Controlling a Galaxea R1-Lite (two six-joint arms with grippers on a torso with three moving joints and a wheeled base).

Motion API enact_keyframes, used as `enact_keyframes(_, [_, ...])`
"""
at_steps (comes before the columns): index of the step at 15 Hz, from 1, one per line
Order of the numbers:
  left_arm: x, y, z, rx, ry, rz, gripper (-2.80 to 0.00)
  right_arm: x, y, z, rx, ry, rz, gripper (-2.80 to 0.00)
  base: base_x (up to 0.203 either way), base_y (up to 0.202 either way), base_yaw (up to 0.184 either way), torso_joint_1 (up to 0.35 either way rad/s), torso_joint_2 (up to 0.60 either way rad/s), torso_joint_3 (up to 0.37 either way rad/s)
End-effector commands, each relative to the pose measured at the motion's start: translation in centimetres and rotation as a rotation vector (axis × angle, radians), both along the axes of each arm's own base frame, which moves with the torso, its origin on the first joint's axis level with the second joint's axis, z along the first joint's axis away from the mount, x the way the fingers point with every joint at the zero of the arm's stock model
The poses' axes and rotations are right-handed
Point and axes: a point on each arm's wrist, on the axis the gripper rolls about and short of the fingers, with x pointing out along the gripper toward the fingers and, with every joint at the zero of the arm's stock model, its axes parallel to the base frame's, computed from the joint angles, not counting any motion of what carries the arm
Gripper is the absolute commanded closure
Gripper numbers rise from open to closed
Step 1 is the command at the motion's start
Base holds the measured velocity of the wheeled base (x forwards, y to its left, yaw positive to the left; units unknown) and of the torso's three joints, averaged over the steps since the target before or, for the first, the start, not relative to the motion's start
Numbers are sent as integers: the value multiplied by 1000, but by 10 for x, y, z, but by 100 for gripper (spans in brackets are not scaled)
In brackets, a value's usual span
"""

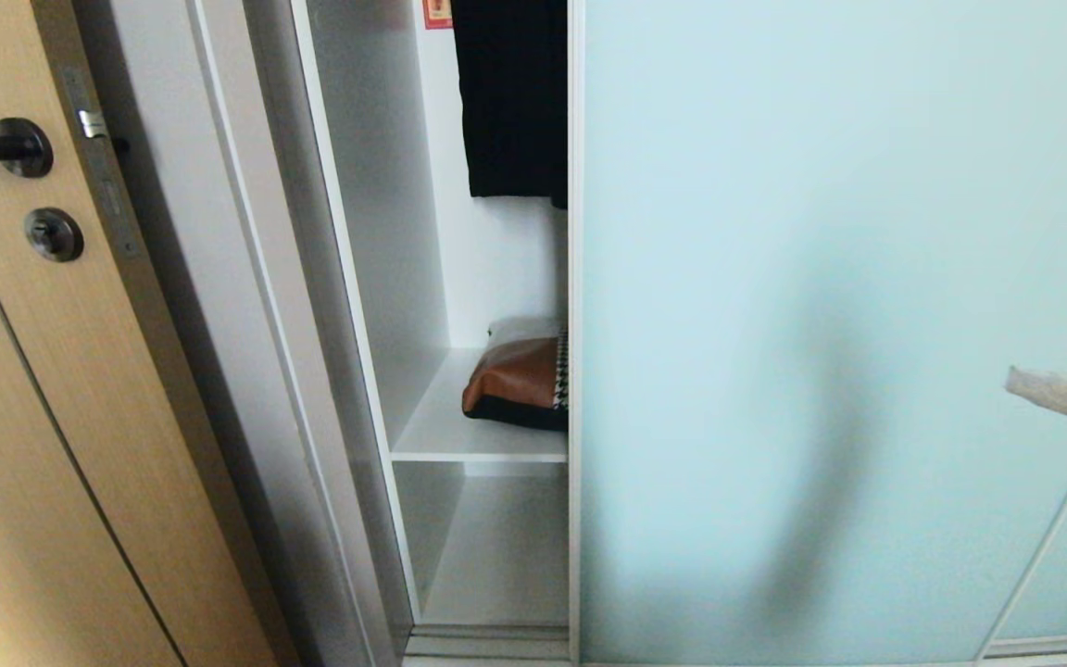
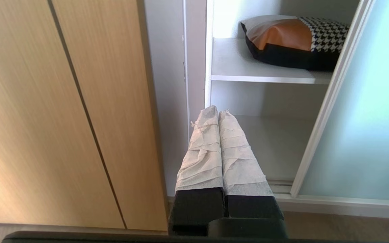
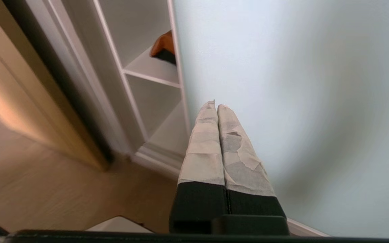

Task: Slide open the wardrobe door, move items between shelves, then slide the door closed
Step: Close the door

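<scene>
Right tool [image 3: 214, 106] — pressed together — hangs before the sliding wardrobe door [image 3: 282, 84], bag [image 3: 162, 45] well beyond.

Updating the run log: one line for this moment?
sliding wardrobe door partly open | bag on upper shelf | left gripper shut | right gripper shut

Closed left gripper [image 2: 218, 113] fingers [image 2: 203, 148] before bag [image 2: 294, 40] on shelf [image 2: 245, 72]
</scene>
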Motion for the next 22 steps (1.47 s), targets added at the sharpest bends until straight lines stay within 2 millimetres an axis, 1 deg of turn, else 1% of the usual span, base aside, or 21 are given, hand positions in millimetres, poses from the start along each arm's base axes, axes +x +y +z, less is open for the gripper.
enact_keyframes(1, [0,0,0,0,3,1,0,-60,-13,-18,13,-118,-70,0,0,0,0,0,0,0])
enact_keyframes(3, [0,0,0,0,3,1,0,-90,-20,-49,10,-148,-133,0,0,0,0,0,0,0])
enact_keyframes(6, [0,0,0,0,3,1,0,-125,-25,-91,-3,-171,-192,0,0,0,0,0,0,0])
enact_keyframes(7, [0,0,0,0,3,1,0,-127,-25,-108,-14,-138,-206,0,0,0,0,0,0,0])
enact_keyframes(8, [0,0,0,0,3,1,0,-123,-25,-124,-20,-98,-229,0,0,0,0,0,0,0])
enact_keyframes(10, [0,0,0,0,3,1,0,-116,-25,-148,-30,-43,-266,0,0,0,0,0,0,0])
enact_keyframes(11, [0,0,0,0,3,1,0,-115,-25,-153,-31,-30,-261,0,0,0,0,0,0,0])
enact_keyframes(12, [0,0,0,0,3,1,0,-115,-25,-152,-29,-35,-256,0,0,0,0,0,0,0])
enact_keyframes(14, [0,0,0,0,3,1,0,-113,-25,-168,-43,5,-249,0,0,0,0,0,0,0])
enact_keyframes(17, [0,0,0,0,3,1,0,-112,-25,-184,-44,25,-235,0,0,0,0,0,0,0])
enact_keyframes(22, [0,0,0,0,3,1,0,-112,-25,-187,-47,55,-238,0,0,0,0,0,0,0])
